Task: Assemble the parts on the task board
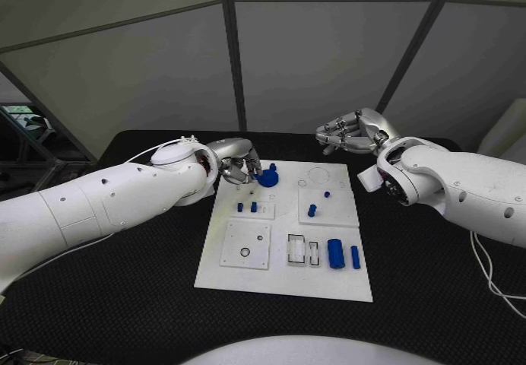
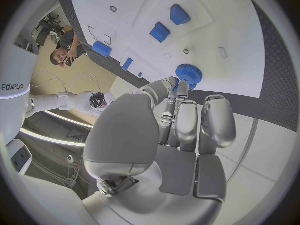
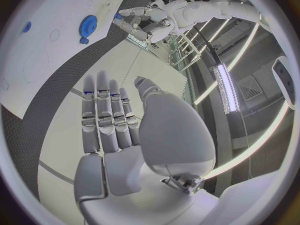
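Left hand: the left hand (image 1: 233,166) sat at about 11 o'clock of the task board (image 1: 287,270), its fingers bunched and reaching down toward the blue gear (image 1: 268,178); in the left wrist view its fingertips (image 2: 173,85) lay just beside the gear (image 2: 188,75). They held a small blue part.

Blue gear: it stood on the board's far left corner, about 11 o'clock, seemingly on its seat, though the seating itself was hidden by the fingers.

Small pegs: two short blue pegs (image 1: 247,206) stood at about 10 o'clock on the board, two more (image 1: 315,207) near the centre-right plate.

Long parts: a blue block (image 1: 335,253) and a slimmer blue bar (image 1: 355,257) lay loose at about 4 o'clock, beside an empty rectangular slot (image 1: 297,249).

Right hand: the right hand (image 1: 352,131) hovered off the board at about 1 o'clock, holding nothing, fingers loosely curled in the head view and laid straight and close together in its own wrist view (image 3: 109,117).

Progress: by my judgement early to middle; the gear already stood on the board, a small blue part was in the left hand, the pegs looked seated, the block and bar remained to be fitted.

Views compared: the left wrist view showed the gear's teeth and the fingertip gap, which the head view blurred; the right wrist view showed the gear (image 3: 89,23) from the far side.
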`<act>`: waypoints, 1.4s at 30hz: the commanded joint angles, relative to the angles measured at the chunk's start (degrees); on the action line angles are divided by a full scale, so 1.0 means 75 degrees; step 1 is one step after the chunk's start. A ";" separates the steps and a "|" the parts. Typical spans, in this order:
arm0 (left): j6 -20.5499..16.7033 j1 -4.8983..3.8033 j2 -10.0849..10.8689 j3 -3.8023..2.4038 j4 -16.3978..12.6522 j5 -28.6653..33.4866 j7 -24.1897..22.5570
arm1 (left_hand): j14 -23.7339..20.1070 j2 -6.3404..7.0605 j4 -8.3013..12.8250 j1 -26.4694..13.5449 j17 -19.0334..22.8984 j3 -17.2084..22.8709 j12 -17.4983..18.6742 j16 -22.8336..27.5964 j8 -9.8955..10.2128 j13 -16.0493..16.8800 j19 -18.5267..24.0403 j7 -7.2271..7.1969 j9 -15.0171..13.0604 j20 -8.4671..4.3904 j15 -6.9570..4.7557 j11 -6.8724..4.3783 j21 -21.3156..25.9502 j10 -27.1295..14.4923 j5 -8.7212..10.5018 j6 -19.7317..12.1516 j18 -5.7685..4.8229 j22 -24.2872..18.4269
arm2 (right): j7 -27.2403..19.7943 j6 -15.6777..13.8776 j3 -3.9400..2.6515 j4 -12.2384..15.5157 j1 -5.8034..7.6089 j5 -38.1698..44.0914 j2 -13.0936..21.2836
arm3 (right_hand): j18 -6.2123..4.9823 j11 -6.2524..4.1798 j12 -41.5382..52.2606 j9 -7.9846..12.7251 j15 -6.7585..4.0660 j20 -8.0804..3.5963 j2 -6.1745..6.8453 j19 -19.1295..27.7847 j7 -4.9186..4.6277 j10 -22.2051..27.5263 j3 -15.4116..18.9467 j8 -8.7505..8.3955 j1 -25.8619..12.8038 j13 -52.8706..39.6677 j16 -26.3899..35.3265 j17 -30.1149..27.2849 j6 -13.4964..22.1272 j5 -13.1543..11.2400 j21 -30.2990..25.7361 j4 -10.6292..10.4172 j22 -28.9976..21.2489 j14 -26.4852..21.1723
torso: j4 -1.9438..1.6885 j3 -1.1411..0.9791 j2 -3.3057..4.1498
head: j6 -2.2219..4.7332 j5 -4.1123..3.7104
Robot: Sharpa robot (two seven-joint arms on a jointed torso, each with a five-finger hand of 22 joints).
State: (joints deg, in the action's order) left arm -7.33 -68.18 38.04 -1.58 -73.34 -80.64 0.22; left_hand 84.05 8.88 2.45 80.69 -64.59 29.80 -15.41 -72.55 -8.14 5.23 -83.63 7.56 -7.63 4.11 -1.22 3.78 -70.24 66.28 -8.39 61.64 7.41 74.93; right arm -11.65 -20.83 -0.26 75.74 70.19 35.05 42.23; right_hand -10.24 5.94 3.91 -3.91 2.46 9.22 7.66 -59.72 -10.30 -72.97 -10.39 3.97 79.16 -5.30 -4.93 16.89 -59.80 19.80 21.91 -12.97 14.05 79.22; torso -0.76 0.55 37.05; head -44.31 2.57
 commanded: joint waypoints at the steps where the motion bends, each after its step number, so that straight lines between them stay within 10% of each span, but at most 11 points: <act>1: 0.0227 -0.0003 0.0092 -0.0010 -0.0068 0.0198 0.0135 | 0.0149 0.0036 0.0009 -0.0054 0.0014 0.0053 0.0046 -0.0038 0.0054 -0.0007 -0.0032 0.0000 0.0007 0.0029 0.0022 -0.0019 -0.0050 0.0053 0.0048 0.0034 -0.0416 0.0084 | -0.0041 0.0037 -0.0005 0.0007 0.0013 0.0029 0.0004 | -0.0033 0.0005 -0.0016 -0.0004 0.0025 0.0002 -0.0086 -0.0077 0.0018 0.0037 0.0013 -0.0005 0.0004 0.0010 0.0041 -0.0012 0.0043 0.0049 -0.0048 0.0045 -0.0008 0.0030 | -0.0004 0.0001 -0.0002 | -0.0003 -0.0004; 42: 0.0548 0.0287 -0.0120 -0.0003 0.0346 0.0222 0.0212 | 0.0119 0.0047 0.0035 -0.0099 0.0098 0.0065 0.0111 -0.0022 0.0089 0.0008 -0.0036 -0.0016 0.0027 0.0036 0.0015 -0.0035 -0.0085 0.0141 0.0050 0.0093 -0.0421 0.0124 | -0.0052 0.0048 -0.0004 0.0015 0.0009 0.0083 -0.0017 | -0.0033 0.0005 -0.0016 -0.0004 0.0025 0.0002 -0.0086 -0.0077 0.0018 0.0037 0.0013 -0.0005 0.0004 0.0010 0.0041 -0.0012 0.0043 0.0049 -0.0048 0.0045 -0.0008 0.0030 | 0.0008 -0.0005 0.0001 | -0.0025 0.0024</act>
State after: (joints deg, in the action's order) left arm -3.88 -65.96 37.23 -1.57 -70.76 -79.21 1.71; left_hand 84.05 9.27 2.61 80.30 -63.93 29.96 -14.85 -72.55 -7.74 5.24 -83.63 7.35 -7.51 4.11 -1.22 3.59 -70.69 66.89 -8.39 61.84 7.41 74.92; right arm -11.67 -20.82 -0.25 75.78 70.16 35.56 42.15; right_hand -10.24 5.94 3.91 -3.91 2.46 9.22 7.66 -59.72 -10.30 -72.97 -10.39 3.97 79.16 -5.30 -4.93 16.89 -59.80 19.80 21.91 -12.97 14.06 79.22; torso -0.68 0.52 37.10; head -44.50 2.76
